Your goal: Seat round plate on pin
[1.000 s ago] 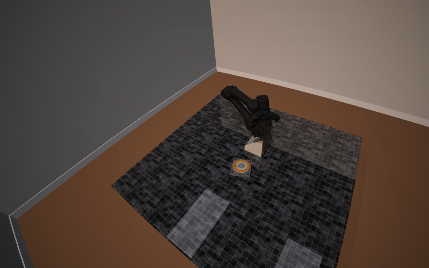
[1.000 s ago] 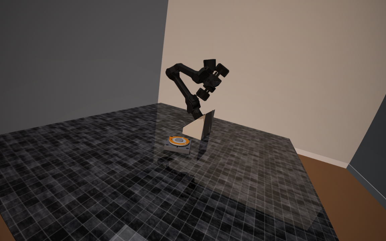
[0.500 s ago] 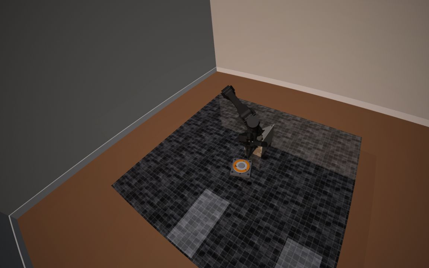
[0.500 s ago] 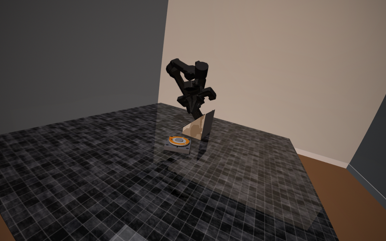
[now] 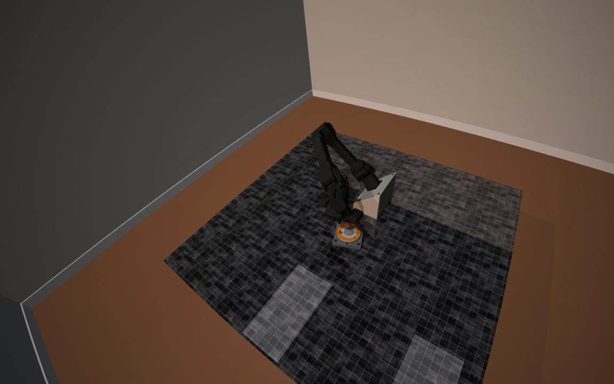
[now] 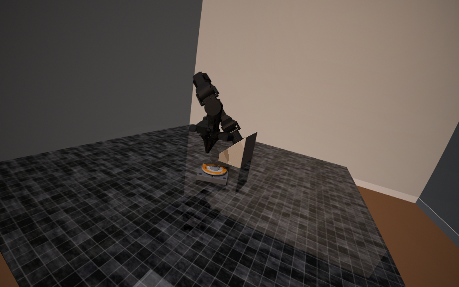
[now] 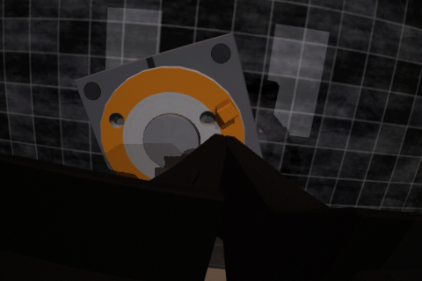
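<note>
Claw [image 7: 225, 142] fully closed, holding nothing, hovering above plate [image 7: 170, 88]; plate on post [image 7: 170, 132] over grey base [image 7: 231, 65] on worktop; tab [image 7: 227, 111] beside one hole [image 7: 207, 118]; pin not visible; plate looks rigid, light, probably slick; best pushed round at tab.
</note>
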Available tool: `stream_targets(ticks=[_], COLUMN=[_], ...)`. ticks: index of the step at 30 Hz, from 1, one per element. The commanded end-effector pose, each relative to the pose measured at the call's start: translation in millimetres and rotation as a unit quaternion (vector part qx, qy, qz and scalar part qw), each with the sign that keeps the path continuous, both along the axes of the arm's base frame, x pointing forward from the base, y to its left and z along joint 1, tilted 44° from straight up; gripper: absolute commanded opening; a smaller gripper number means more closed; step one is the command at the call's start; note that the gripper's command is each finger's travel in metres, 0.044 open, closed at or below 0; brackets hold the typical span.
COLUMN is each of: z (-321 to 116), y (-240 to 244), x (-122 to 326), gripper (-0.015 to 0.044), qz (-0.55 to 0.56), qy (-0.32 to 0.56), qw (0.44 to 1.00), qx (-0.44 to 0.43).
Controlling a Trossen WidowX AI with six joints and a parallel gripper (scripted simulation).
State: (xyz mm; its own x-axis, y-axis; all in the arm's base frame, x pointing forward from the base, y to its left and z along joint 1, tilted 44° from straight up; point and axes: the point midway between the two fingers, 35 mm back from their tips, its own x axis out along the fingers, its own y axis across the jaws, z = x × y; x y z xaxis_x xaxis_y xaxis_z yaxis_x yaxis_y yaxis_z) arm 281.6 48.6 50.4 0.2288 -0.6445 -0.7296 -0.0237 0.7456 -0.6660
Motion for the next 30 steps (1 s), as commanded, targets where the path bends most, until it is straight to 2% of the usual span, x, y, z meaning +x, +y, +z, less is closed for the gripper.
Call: stream_targets(ticks=[1,10,20,30], z=[3,2,-32,-34], y=[-24,-24,-55,-54], x=[-7,-4,2,6], gripper=[0.0,0.0,0.0,0.0], qz=[-0.024,-0.024,-0.024,-0.024], qy=[0.071,0.071,0.071,0.07], qw=[0.997,0.997,0.997,0.997], qx=[-0.023,-0.023,-0.024,-0.024])
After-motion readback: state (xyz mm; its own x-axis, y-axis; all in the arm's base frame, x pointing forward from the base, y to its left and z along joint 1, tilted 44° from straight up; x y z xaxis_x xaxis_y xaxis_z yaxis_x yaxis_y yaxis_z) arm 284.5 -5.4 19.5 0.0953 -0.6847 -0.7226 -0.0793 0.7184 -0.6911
